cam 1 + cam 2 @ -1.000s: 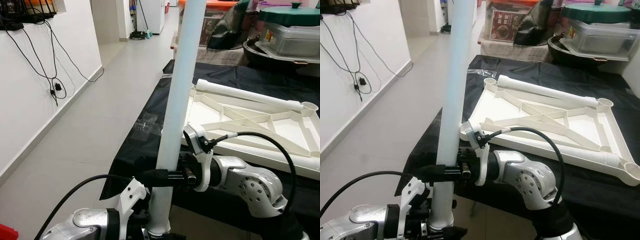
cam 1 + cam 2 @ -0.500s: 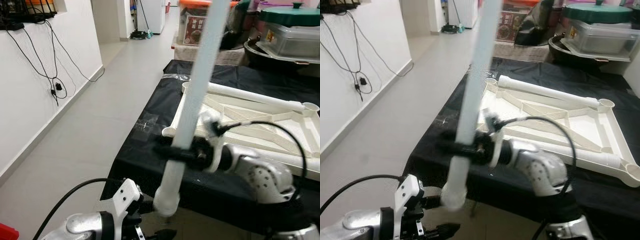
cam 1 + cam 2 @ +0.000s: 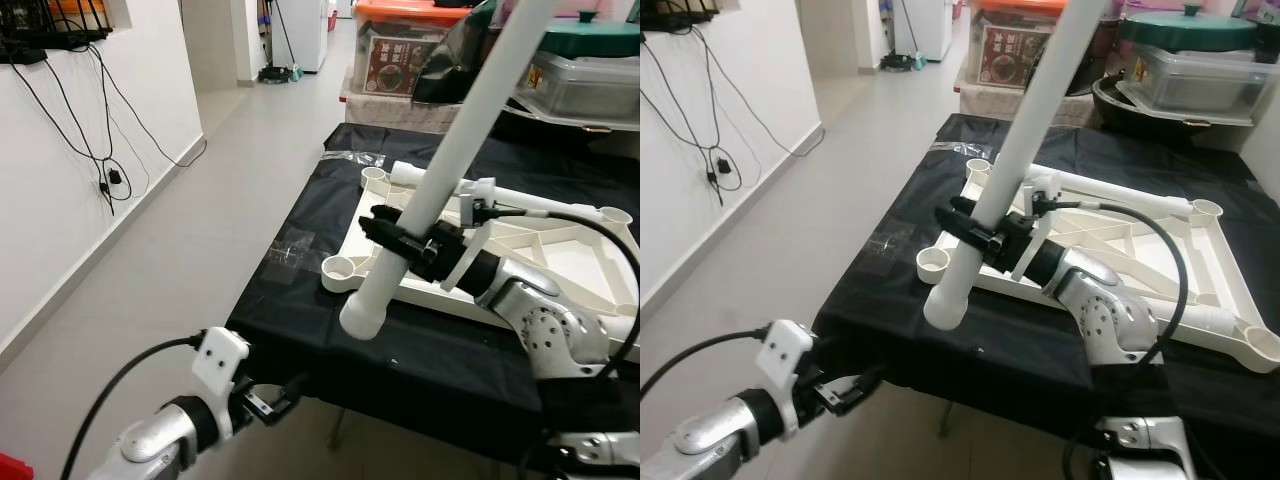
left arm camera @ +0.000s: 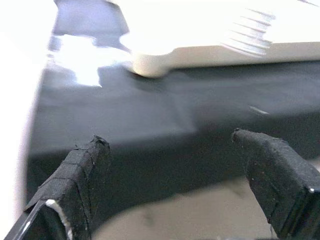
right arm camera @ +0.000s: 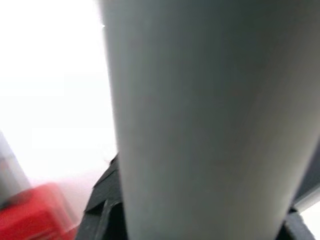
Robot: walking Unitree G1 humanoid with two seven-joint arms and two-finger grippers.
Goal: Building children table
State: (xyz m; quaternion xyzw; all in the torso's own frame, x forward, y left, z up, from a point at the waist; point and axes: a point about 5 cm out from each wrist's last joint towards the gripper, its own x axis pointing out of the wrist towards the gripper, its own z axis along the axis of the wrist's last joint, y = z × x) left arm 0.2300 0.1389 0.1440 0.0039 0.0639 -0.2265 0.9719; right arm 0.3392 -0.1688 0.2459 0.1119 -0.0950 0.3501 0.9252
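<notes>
My right gripper (image 3: 402,236) is shut on a long white table leg (image 3: 470,120), which leans up and to the right. The leg's open lower end (image 3: 945,308) hangs over the black table's front left part, just in front of an empty corner socket (image 3: 347,268) of the upturned white tabletop (image 3: 1110,240). Seen from the right wrist, the leg (image 5: 200,120) is very close. My left gripper (image 4: 170,141) is open and holds nothing. It sits low at the left (image 3: 272,402), in front of the table's edge.
White tubes lie along the tabletop's far edge (image 3: 500,192) and its near right edge (image 3: 1205,318). The black-covered table (image 3: 300,300) has storage boxes and a green-lidded container (image 3: 1200,55) behind it. To the left run a tiled corridor and a wall with hanging cables (image 3: 110,150).
The right gripper has swung the leg from upright to a lean and carried it toward the tabletop corner. The left gripper has come away from the leg's foot and is now off to the left.
</notes>
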